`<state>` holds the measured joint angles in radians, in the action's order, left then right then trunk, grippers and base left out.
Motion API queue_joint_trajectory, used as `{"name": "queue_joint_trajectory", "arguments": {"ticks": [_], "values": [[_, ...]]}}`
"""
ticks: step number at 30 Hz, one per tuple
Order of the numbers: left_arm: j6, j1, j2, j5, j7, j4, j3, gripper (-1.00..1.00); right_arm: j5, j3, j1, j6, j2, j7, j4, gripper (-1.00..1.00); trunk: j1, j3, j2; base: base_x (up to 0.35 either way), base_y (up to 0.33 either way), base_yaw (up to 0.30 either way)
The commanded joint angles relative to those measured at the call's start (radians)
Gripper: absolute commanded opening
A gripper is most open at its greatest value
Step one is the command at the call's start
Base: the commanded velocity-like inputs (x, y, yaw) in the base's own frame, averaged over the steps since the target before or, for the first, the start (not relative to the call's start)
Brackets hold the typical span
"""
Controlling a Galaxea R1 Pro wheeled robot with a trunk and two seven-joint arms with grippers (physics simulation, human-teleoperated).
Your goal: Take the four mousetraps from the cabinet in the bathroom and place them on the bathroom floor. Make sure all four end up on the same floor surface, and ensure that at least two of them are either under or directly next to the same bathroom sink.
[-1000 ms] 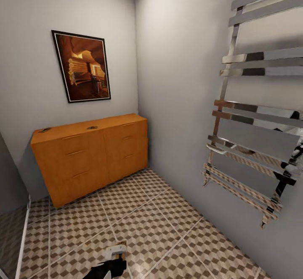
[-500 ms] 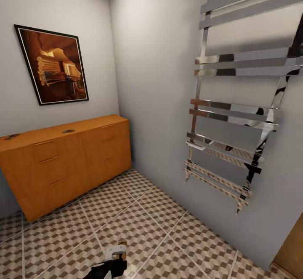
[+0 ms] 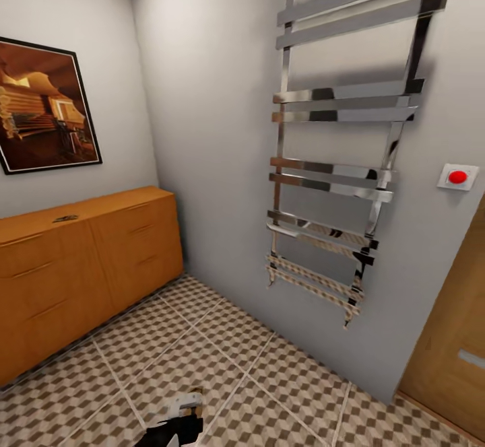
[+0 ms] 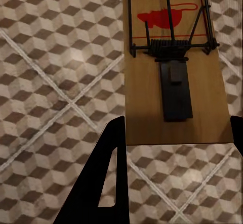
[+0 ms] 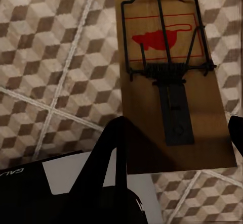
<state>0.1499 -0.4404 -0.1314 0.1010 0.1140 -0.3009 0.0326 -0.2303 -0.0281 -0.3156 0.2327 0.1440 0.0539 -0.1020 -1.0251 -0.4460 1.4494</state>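
We look into a bathroom corner. The orange-brown cabinet (image 3: pixel 81 258) stands against the left wall under a framed picture (image 3: pixel 44 107), with one small mousetrap (image 3: pixel 65 218) lying on its top. A chrome towel rail (image 3: pixel 337 164) hangs on the right wall, near a red button (image 3: pixel 458 177) and a wooden door (image 3: pixel 451 346). The cube-patterned bathroom floor (image 3: pixel 269 380) spreads below. Our left gripper (image 4: pixel 174 133) grips a wooden mousetrap (image 4: pixel 174 82) between its dark fingers (image 4: pixel 109 173). Our right gripper (image 5: pixel 177 138) likewise clamps another mousetrap (image 5: pixel 172 77) above the tiles
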Motion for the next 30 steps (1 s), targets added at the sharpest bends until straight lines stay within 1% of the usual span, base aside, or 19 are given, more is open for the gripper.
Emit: {"name": "queue_joint_trajectory", "arguments": {"ticks": [1, 21, 30], "values": [[0.006, 0.0, 0.0, 0.01, 0.004, -0.003, 0.003, -1.0, -0.004, -0.003, 0.0, 0.005, 0.0, 0.002, -0.001, -1.0, 0.0, -0.001, 0.001, 0.0, 0.0, -0.292], [0.007, 0.0, 0.0, 0.01, 0.004, -0.003, 0.003, -1.0, -0.004, -0.003, 0.0, 0.005, -0.001, 0.001, 0.0, -1.0, 0.0, -0.001, 0.001, 0.0, 0.0, -0.292], [0.007, 0.0, 0.0, 0.01, 0.004, -0.003, 0.003, -1.0, -0.004, -0.003, 0.0, 0.004, -0.001, 0.001, 0.024, -1.0, 0.0, -0.001, 0.001, 0.0, 0.0, -0.292]]}}
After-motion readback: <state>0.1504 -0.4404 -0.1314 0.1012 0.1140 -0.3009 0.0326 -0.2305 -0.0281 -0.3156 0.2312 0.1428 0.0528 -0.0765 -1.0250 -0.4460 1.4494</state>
